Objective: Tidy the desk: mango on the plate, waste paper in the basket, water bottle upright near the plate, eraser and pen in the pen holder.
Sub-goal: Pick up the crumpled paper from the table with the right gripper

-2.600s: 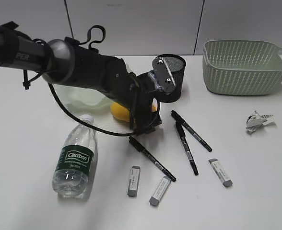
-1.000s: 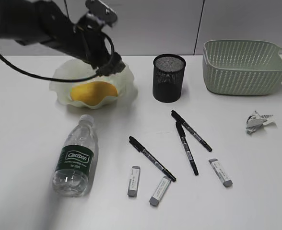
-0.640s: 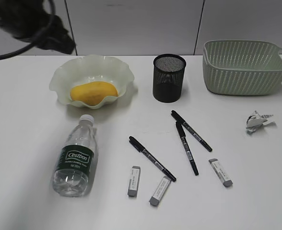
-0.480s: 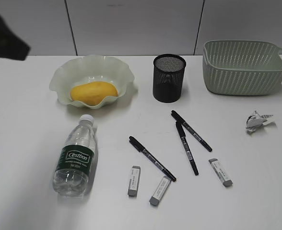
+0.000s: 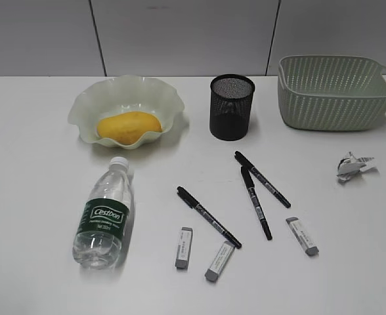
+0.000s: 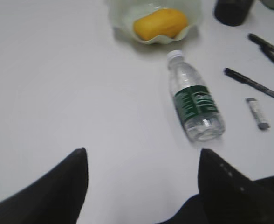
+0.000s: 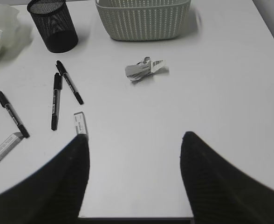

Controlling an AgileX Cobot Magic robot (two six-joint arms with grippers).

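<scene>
A big white desk fills the exterior view, with a plain grey wall behind it at the top. No arm shows in that view. The left side of the desk and its lower right corner are bare and give room to move. In the upper left sits the plate with the mango lying inside it. Just below the plate the water bottle lies on its side, cap toward the plate. The pen holder stands upright at the top middle, and the basket sits at the upper right, near the desk's right edge. The waste paper lies on the desk below the basket, apart from it. Three pens and three erasers lie flat in the lower middle. In the left wrist view the left gripper hangs over bare desk with its fingers spread wide and nothing between them. In the right wrist view the right gripper is also spread wide and holds nothing, close to the desk's near edge.
</scene>
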